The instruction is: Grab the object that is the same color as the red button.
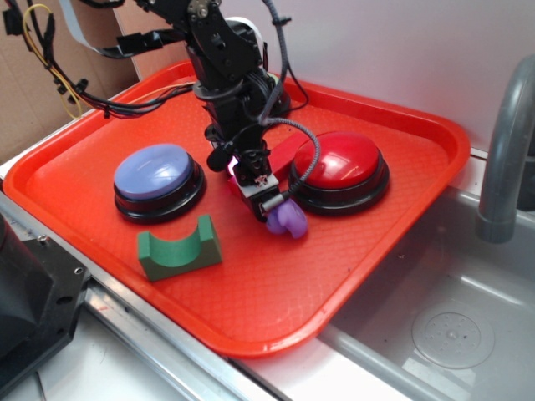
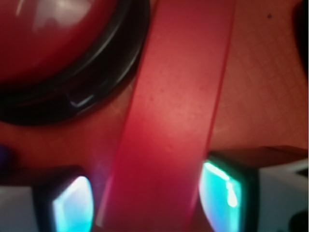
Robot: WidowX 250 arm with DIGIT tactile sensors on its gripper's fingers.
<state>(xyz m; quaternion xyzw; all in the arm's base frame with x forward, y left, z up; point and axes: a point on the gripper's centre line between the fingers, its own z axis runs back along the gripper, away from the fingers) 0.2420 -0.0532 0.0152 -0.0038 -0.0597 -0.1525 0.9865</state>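
The red block point(image 2: 169, 125) lies on the red tray point(image 1: 401, 184) just beside the red button point(image 1: 344, 160) with its round black base. In the wrist view the block runs lengthwise between my two pads. My gripper point(image 2: 147, 203) is down at tray level and closed in on the block: the right pad point(image 2: 222, 193) is against its side and the left pad point(image 2: 72, 205) is nearly against the other side. In the exterior view my gripper point(image 1: 251, 185) hides most of the block, and only its two ends show. The red button also fills the upper left of the wrist view point(image 2: 53, 34).
A blue-lilac dome button point(image 1: 157, 174) sits left of the gripper. A green arch block point(image 1: 179, 248) lies at the tray's front. A small purple piece point(image 1: 288, 220) lies right by the fingers. A grey sink point(image 1: 435, 326) and faucet point(image 1: 506, 150) are to the right.
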